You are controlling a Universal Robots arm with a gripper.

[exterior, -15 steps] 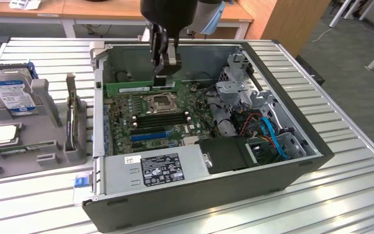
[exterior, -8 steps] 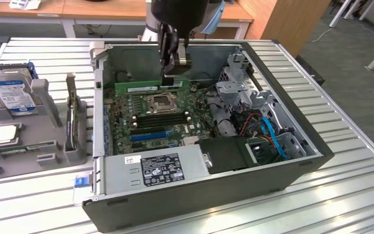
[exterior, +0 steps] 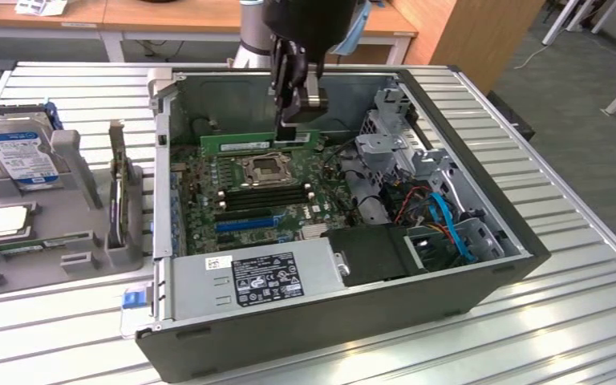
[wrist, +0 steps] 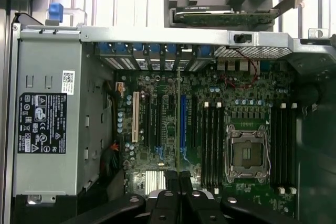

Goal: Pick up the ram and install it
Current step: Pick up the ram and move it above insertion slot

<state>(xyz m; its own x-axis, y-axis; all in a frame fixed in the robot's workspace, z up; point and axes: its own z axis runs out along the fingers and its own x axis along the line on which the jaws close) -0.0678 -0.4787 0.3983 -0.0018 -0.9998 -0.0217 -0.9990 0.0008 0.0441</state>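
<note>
We saw the gripper (exterior: 292, 123) inside the open computer case (exterior: 480, 200), its fingers clamped on the ram (exterior: 246, 143). The green stick was held level, long edge down, over the motherboard (exterior: 206, 188), close to the open processor socket (exterior: 266, 168); whether it touched the board, we could not tell.

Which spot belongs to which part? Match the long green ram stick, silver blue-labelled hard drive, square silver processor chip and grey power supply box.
1 ram stick
2 hard drive
3 processor chip
4 power supply box

A lying flat in grey holder
B inside the case
C leaning in grey holder
D in the gripper, above motherboard

Pairs: 1-D, 2-C, 3-A, 4-B
</note>
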